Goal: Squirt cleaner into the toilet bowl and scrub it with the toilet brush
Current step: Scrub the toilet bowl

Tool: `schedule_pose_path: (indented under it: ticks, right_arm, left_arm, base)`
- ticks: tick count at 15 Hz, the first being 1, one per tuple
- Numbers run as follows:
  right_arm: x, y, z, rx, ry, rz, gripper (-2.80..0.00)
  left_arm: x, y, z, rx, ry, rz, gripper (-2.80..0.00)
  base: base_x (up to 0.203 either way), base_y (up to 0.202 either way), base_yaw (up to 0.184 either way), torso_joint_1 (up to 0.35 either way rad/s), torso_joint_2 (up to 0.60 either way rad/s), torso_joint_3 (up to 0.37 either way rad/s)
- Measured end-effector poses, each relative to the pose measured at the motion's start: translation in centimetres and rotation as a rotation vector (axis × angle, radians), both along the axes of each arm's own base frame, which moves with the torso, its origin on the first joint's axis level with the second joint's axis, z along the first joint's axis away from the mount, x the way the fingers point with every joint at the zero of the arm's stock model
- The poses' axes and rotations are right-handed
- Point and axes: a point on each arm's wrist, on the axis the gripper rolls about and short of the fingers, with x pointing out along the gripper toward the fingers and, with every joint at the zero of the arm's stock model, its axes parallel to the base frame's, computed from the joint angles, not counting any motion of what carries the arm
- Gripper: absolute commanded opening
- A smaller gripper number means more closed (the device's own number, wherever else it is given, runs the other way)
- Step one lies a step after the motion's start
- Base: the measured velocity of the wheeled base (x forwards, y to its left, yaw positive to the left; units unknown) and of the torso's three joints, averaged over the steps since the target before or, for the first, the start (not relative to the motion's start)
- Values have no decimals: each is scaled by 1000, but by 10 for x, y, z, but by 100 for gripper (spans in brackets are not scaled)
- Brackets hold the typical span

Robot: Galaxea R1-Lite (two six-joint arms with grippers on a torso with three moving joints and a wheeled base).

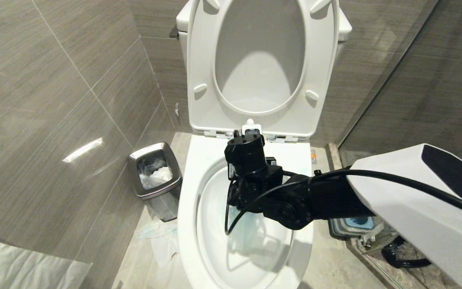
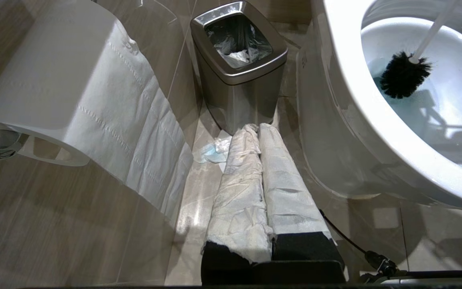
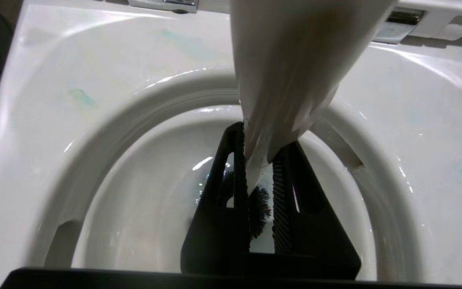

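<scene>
The toilet bowl stands open, seat and lid raised, with bluish water in the basin. My right arm reaches over it from the right, pointing down. In the right wrist view my right gripper is shut on the white handle of the toilet brush, whose black bristle head hangs low inside the basin. The left wrist view shows that brush head at the water's edge. My left gripper, its fingers wrapped in white paper, is shut on nothing and parked beside the bowl.
A small steel waste bin stands left of the toilet, with crumpled paper on the floor beside it. A paper roll hangs on the left wall. The blue-topped brush holder sits at the right by the glass wall. Blue smears mark the rim.
</scene>
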Motion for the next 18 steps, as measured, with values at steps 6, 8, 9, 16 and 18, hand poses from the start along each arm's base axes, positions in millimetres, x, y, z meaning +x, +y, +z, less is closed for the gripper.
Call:
schedule_pose_path:
  ticks: [6, 8, 9, 16, 18]
  right_arm:
    - [16, 10, -38, -10, 36, -20, -280]
    - [17, 11, -40, -13, 38, -21, -280]
    - [16, 10, -37, -13, 36, -20, -280]
    - [-5, -11, 19, 6, -18, -10, -280]
    - [-18, -21, 41, 23, -37, -3, -280]
  left_arm:
    - [0, 0, 0, 0, 0, 0, -280]
    - [0, 0, 0, 0, 1, 0, -280]
    - [0, 0, 0, 0, 1, 0, -280]
    - [0, 0, 0, 0, 0, 0, -280]
    - [0, 0, 0, 0, 1, 1, -280]
  base:
    - [0, 0, 0, 0, 0, 0]
    - [0, 0, 0, 0, 0, 0]
    - [0, 0, 0, 0, 0, 0]
    - [0, 0, 0, 0, 0, 0]
    - [0, 0, 0, 0, 0, 0]
